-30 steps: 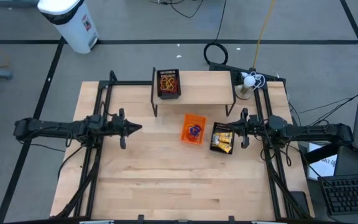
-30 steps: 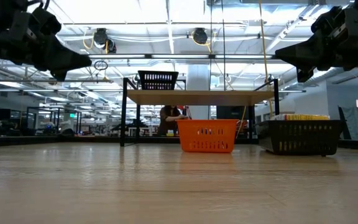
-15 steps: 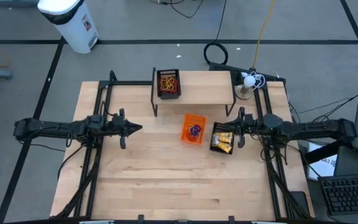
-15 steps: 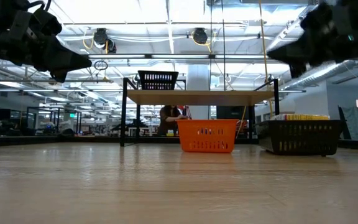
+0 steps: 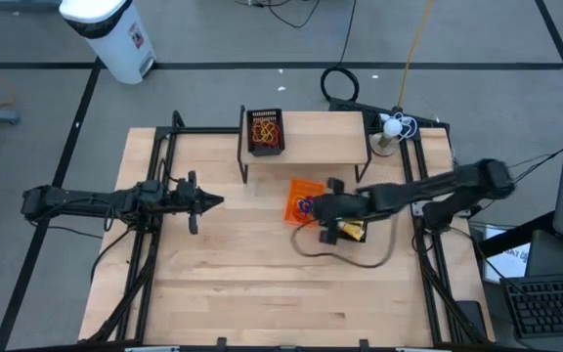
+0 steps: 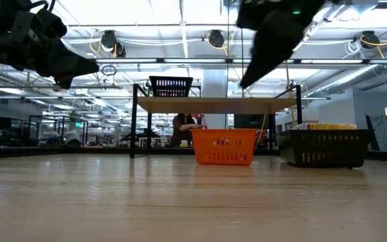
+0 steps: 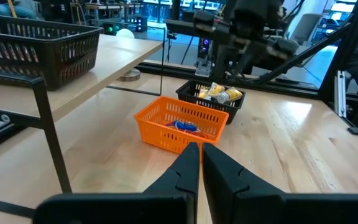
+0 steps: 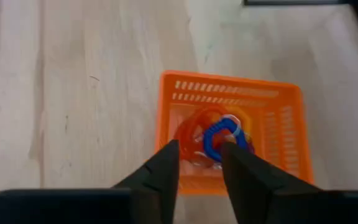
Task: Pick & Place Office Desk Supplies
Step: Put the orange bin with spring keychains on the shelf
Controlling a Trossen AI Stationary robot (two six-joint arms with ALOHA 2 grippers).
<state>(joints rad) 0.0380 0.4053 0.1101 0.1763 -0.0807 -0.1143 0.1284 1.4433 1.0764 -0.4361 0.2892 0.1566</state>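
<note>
The rings (image 8: 219,138), blue, red and orange, lie heaped in the orange bin (image 8: 278,134) near the middle of the worktop (image 5: 252,284). In the high view they show as a purple-blue clump (image 5: 306,204) inside that bin (image 5: 291,209). The yellow-and-white packets (image 7: 217,93) fill a black mesh bin (image 7: 194,98) just beside the orange one, on the right arm's side. The rubber bands (image 5: 265,130), red and tan, sit in a second mesh bin (image 5: 246,135) on a raised shelf (image 5: 321,137) at the back of the worktop, well apart from the other two bins.

The right tool (image 8: 199,149) hangs above the orange bin, pointing down at the rings; its two fingers (image 8: 166,165) stand a little apart with nothing between them, released. In the high view the right arm reaches in from the right edge across the packet bin, its tool (image 5: 326,210) over the near edge of the orange bin. In the low view it is clear of the bin, up near the shelf's height (image 6: 257,64).

The left tool (image 5: 213,202) waits over the left part of the worktop, well apart from the bins, aimed towards them. Its fingers (image 7: 188,163) are pressed together, clenched on nothing.

A person shows far behind the shelf in the low view (image 6: 183,126).
</note>
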